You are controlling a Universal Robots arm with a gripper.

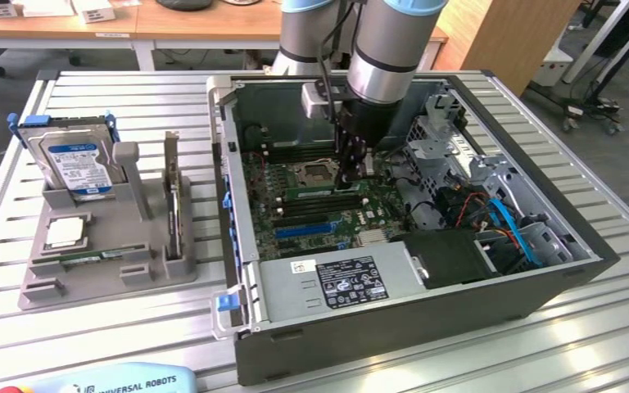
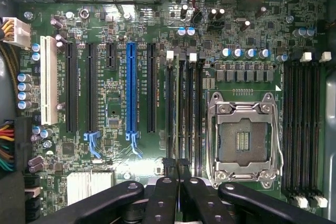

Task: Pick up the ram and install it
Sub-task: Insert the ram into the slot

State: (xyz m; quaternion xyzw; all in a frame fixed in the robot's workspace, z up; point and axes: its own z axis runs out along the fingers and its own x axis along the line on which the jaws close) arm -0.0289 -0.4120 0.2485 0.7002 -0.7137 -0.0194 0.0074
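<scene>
The claw (image 2: 176,166) hung shut, fingertips together, and any grip could not be told. The ram (image 1: 314,194) sat slotted just beside it, with the processor socket (image 2: 242,140) near.

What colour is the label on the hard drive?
Blue and white. The label shows best in the exterior view.

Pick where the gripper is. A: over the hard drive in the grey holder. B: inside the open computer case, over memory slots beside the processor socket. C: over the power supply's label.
B: the gripper is down inside the computer case, and the wrist view shows it over the memory slots next to the processor socket.
</scene>
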